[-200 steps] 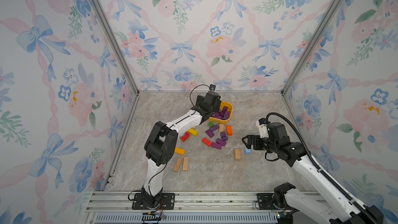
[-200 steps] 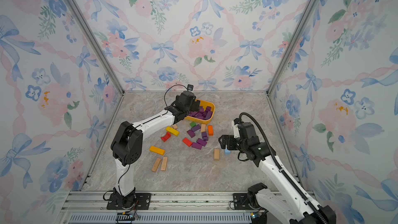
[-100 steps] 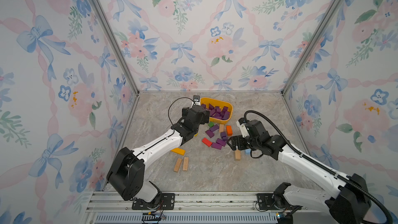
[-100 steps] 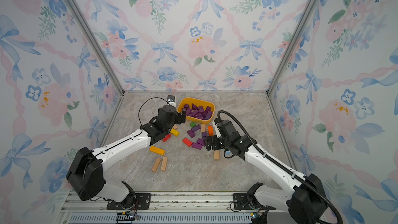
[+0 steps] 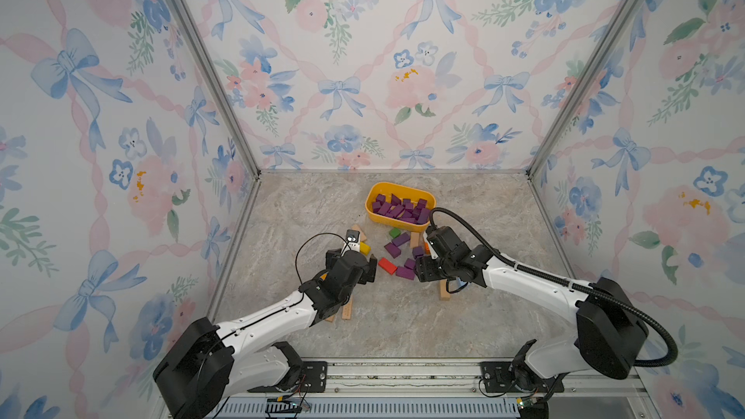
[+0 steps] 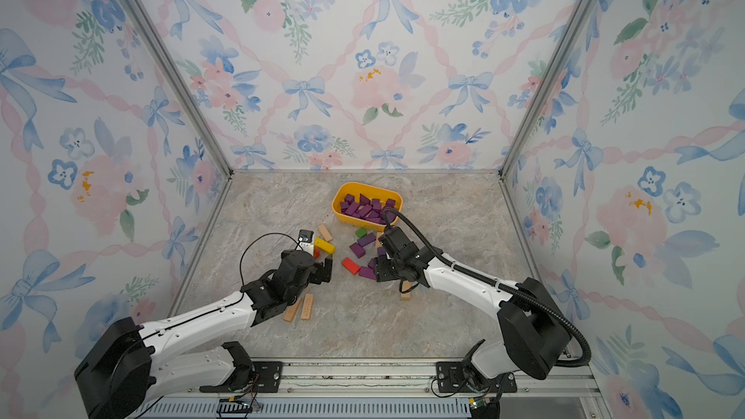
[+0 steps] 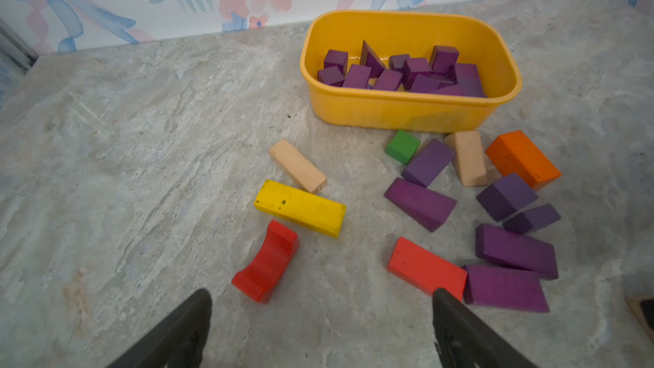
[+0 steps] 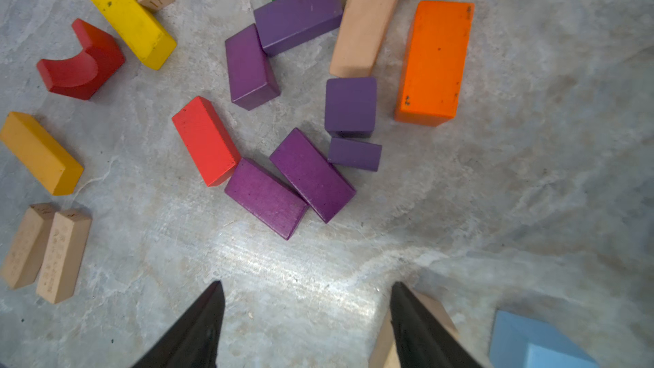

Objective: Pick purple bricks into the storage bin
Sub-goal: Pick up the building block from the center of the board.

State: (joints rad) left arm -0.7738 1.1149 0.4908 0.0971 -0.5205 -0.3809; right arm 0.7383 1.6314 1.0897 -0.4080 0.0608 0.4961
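Hovering above the worktop's middle, I kept nothing in either hand: my left gripper [image 7: 320, 293] gaped wide and my right gripper [image 8: 306, 284] stood parted. Six purple bricks [image 8: 311, 175] lay loose beside the yellow bin [image 7: 410, 111], which held more near the far edge.

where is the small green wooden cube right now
In both top views the small green wooden cube sits just on the robot's side of the yellow plastic storage bin, right beside a purple rectangular wooden bar.
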